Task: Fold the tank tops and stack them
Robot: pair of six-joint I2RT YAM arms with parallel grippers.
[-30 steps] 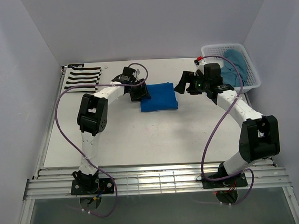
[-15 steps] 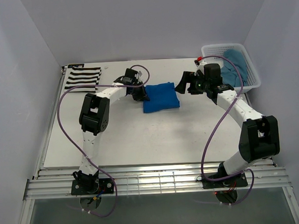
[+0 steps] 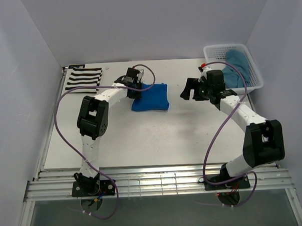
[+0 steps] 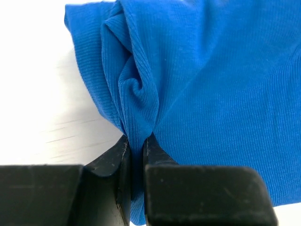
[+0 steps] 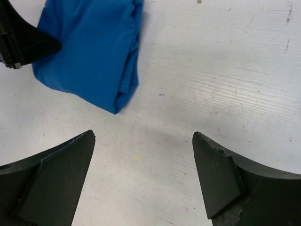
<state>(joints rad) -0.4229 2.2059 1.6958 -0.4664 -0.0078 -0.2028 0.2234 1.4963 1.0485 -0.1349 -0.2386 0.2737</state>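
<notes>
A folded royal blue tank top point(image 3: 152, 97) lies on the white table point(image 3: 142, 138), back centre. My left gripper point(image 3: 138, 91) is shut on its left edge; in the left wrist view the cloth point(image 4: 197, 75) bunches into a fold pinched between the black fingers point(image 4: 117, 165). A folded black-and-white striped tank top point(image 3: 83, 79) rests at the back left corner. A teal-blue tank top point(image 3: 235, 67) lies in the basket. My right gripper point(image 3: 190, 89) hovers open to the right of the blue top point(image 5: 91, 52), over bare table, holding nothing.
A white mesh basket point(image 3: 254, 73) stands at the back right corner. White walls close in the left, back and right sides. A metal rail point(image 3: 159, 182) runs along the near edge by the arm bases.
The left gripper closed on the blue top's left edge and dragged it leftward. The right gripper drew back a little to the right, staying open.
</notes>
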